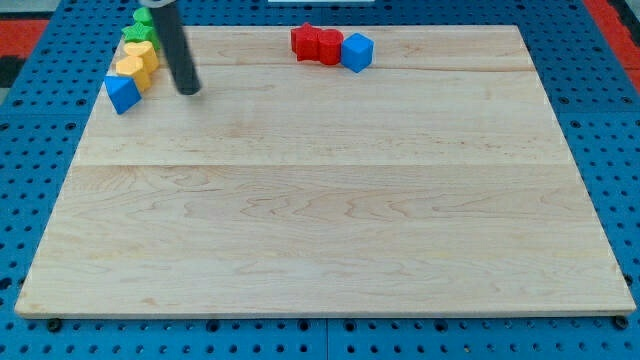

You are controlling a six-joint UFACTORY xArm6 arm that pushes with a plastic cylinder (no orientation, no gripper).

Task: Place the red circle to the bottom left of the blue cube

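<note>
Resting on pale wooden board (320,220) near the view's top left: my tip (188,91), a bare dark rod with no jaws to open or shut; just to its left, a column of green blocks (140,30), yellow blocks (137,62) and a blue block (122,93), touching; well apart toward the view's top centre, red circle (304,41) pressed against a second red block (329,47), then blue cube (357,52) touching on the right; smooth grained wood, matte blocks; blue pegboard (30,150) around; red floor strip (612,20) at the corners.
</note>
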